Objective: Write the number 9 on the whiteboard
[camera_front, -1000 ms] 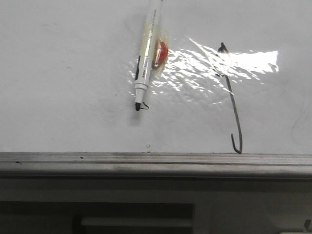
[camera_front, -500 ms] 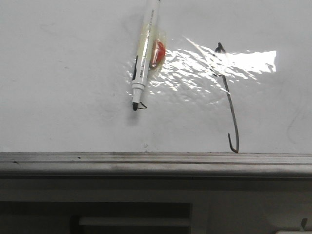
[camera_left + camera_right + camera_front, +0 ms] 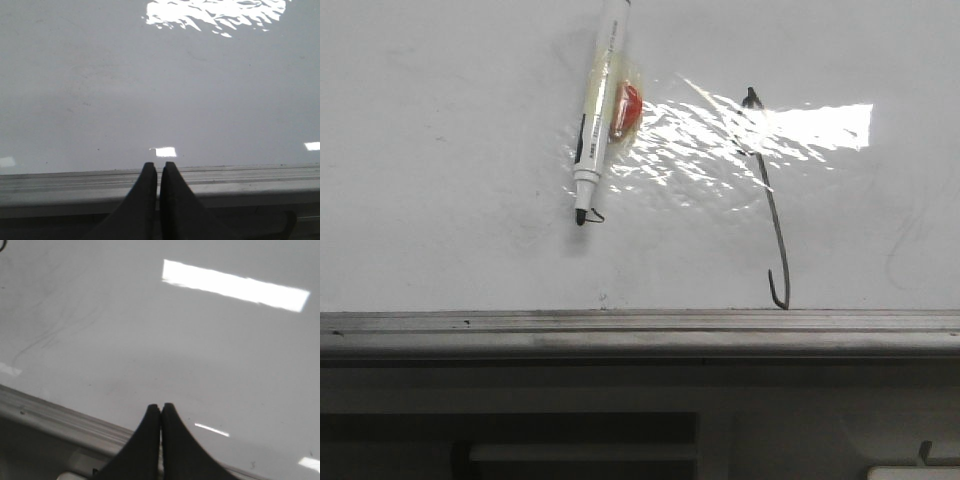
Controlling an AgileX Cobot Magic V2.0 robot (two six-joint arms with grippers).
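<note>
Two marks and one pen were seen on the whiteboard (image 3: pixel 440 150) in the front view, and neither gripper was holding anything. Furthest left lay the marker pen (image 3: pixel 595 110), stuck to the board over a red blob (image 3: pixel 627 107) under what looked like clear tape; its long axis ran nearly up and down the picture, slightly tilted, with the black tip at the lower end touching a small dark squiggle (image 3: pixel 594 216). To the right of it, well apart and across the glare patch (image 3: pixel 760 130), the number 9 (image 3: pixel 770 210) was drawn as a thin, slightly curved stroke with a tiny loop at the upper end and a hook at the lower end, just above the grey rail (image 3: pixel 640 330). It read as an incomplete or poorly formed digit, so the pen was judged the thing needed next.

No arm was shown in the front view, so it could not be told which arm was nearer the pen. In the left wrist view the left gripper (image 3: pixel 158 170) was seen with its fingers pressed together, empty, over the rail. In the right wrist view the right gripper (image 3: pixel 161 412) was likewise closed on nothing, above the board's edge. Both would have to be opened before the pen could be grasped.
</note>
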